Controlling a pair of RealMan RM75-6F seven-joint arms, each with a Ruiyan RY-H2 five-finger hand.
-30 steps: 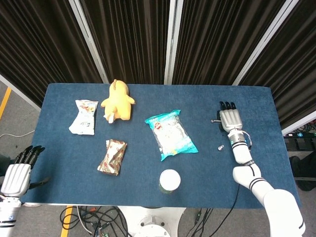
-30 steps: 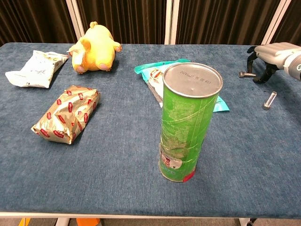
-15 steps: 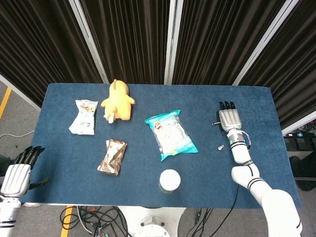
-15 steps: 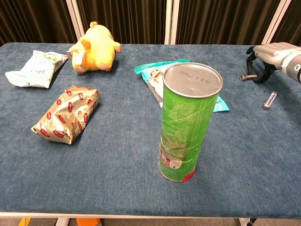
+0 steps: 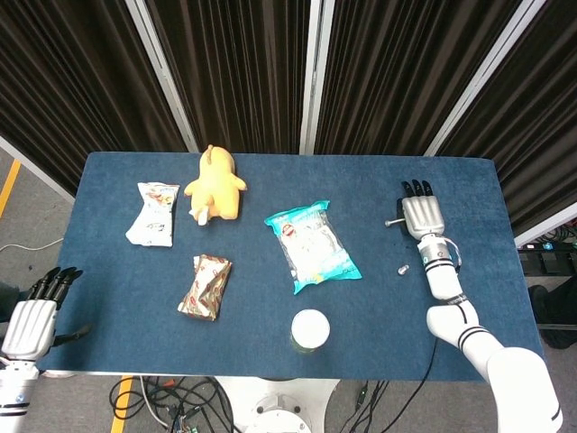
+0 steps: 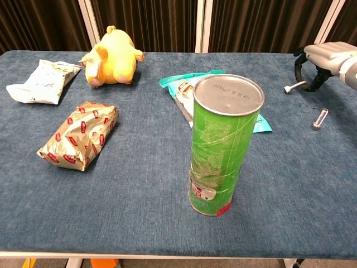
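The right hand (image 6: 330, 56) had drawn up and back a little from where it crouched half a second earlier, well to the right of the green chip can (image 6: 222, 145) and farther from the robot. Its dark fingertips were curled onto one end of a small metal bolt (image 6: 295, 86). The bolt had lain flat under the hand; now it tilted, its head dipping toward the can's side, so it appeared pinched and coming off the cloth rather than merely touched. A second small bolt (image 6: 319, 119) had not moved, lying to the right of the can and nearer the robot than the held one. The left hand (image 5: 32, 320) had kept its place off the table's edge, far to the left of the can, its fingers stretched out and holding nothing. Nothing else had shifted. A teal snack bag (image 5: 313, 245) lay just behind the can, a gold-and-red wrapped packet (image 6: 79, 134) to its left, and a yellow plush toy (image 6: 111, 56) and a white packet (image 5: 151, 213) farther back on the left. All rested on a dark blue felt-covered table (image 6: 139, 223). Behind it hung black pleated curtains (image 5: 243, 72) split by pale poles, and below the can's edge of the table cables trailed over a grey floor.
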